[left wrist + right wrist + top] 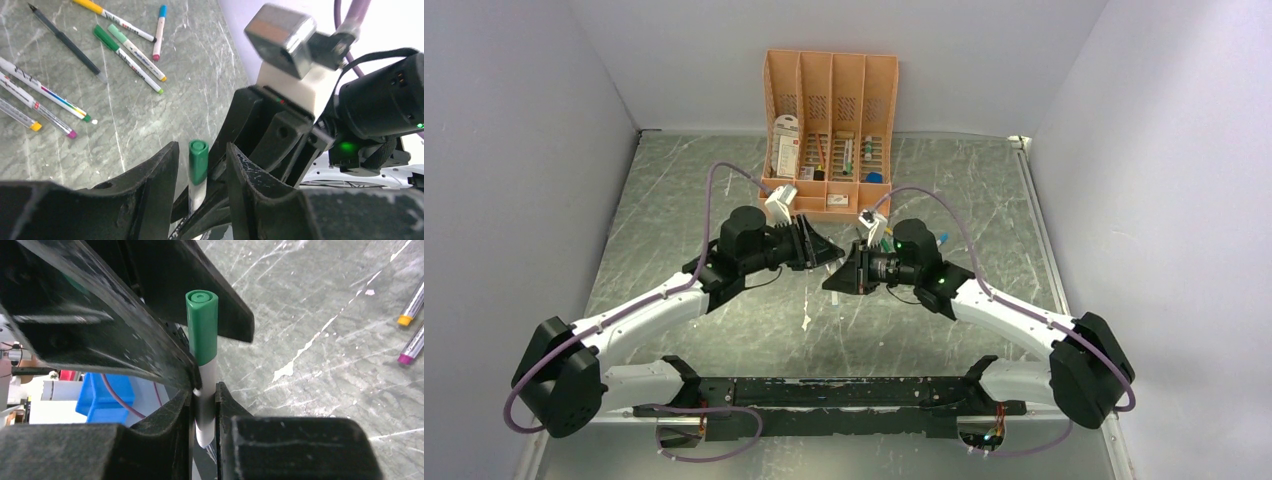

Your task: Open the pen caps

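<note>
Both grippers meet over the middle of the table. My right gripper [204, 401] [839, 276] is shut on the pale barrel [205, 385] of a pen. The pen stands out of the jaws, and its green pen cap [202, 325] is on the far end. My left gripper [202, 157] [828, 252] is open around that same green cap [198, 162], with a gap on each side of it. The barrel [196, 196] runs down behind the left fingers into the right gripper.
Several capped pens [131, 50] and a black pen [65, 40] lie loose on the grey marbled table. Two more pen ends, orange and purple [406, 320], show at the right. The peach-orange organiser [829, 75] stands at the back.
</note>
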